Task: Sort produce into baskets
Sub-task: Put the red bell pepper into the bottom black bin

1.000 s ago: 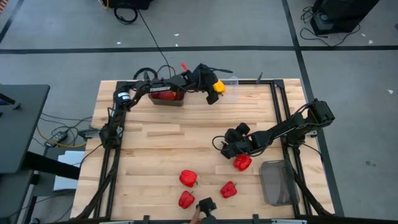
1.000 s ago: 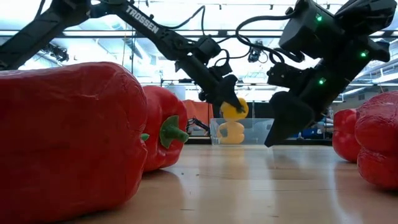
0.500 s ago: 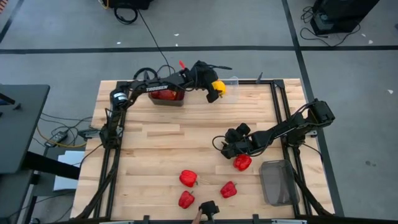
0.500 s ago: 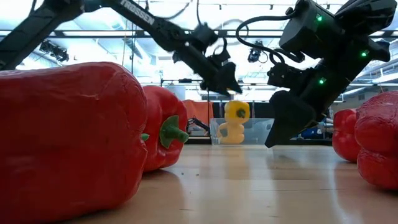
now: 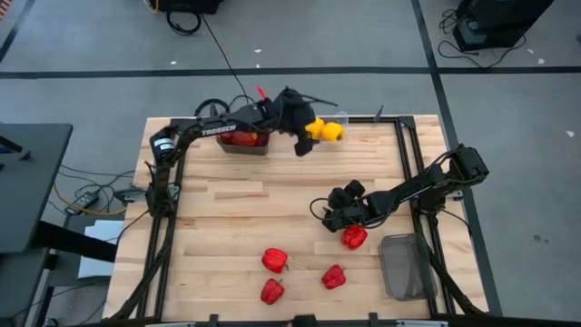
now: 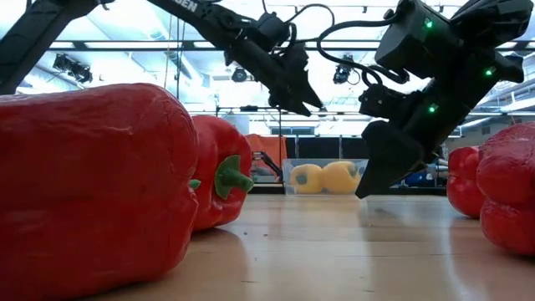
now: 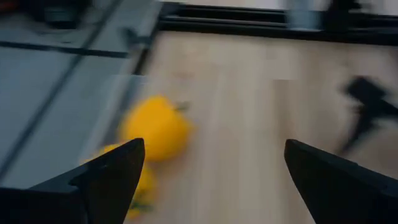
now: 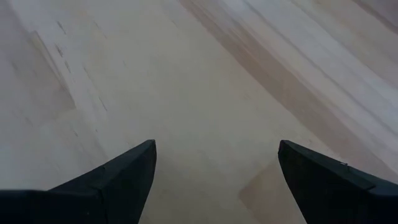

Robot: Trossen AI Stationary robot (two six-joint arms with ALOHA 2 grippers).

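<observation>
1. Your left gripper (image 5: pixel 300 145) hangs wide and empty, just beside the clear basket (image 6: pixel 294 177); two yellow peppers (image 6: pixel 328 177) lie inside it.
2. Your right gripper (image 5: pixel 329 216) is wide, empty, with a red pepper (image 5: pixel 354 237) just beside it.

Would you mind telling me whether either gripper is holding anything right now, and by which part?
Nothing is held. The left gripper is open above the clear bin with two yellow peppers inside; the right gripper is open and empty.
</observation>
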